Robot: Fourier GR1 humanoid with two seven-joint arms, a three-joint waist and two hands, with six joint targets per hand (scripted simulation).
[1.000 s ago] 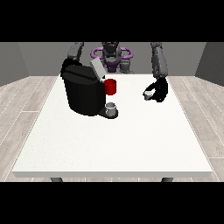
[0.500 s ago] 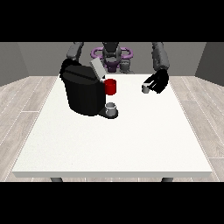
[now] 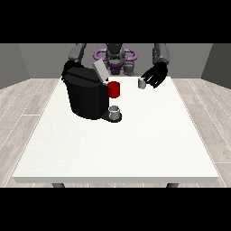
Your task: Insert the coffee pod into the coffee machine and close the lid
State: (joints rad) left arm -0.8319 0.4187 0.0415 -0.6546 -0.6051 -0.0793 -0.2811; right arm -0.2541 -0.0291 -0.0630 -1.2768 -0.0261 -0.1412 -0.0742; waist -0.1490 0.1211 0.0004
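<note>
Coffee pod (image 3: pixel 141 83): small and grey, raised off the desk (image 3: pixel 135 149), to the right of the coffee machine (image 3: pixel 85 95) and well apart from it, about level with the machine's top. Held at the fingertips of the robot hand at the view's right (image 3: pixel 154 77), fingers curled about it; exact finger placement too small to make out. Other robot hand (image 3: pixel 68 68) tucked behind the machine's far left corner, mostly hidden, so no telling whether open or closed. Lid (image 3: pixel 100 71) of the machine tilted up, pale, leaving the top open. Red cup-shaped pod holder just right of the machine's upper front, a grey cup (image 3: pixel 114 112) on the tray below it.

Likely trouble from here: pod slipping from a fingertip hold while crossing toward the machine; pod arriving tilted and catching on the rim of the opening instead of seating; fingers or wrist knocking the raised lid shut early, or brushing the red cup on the way, given how close it sits to the path.
</note>
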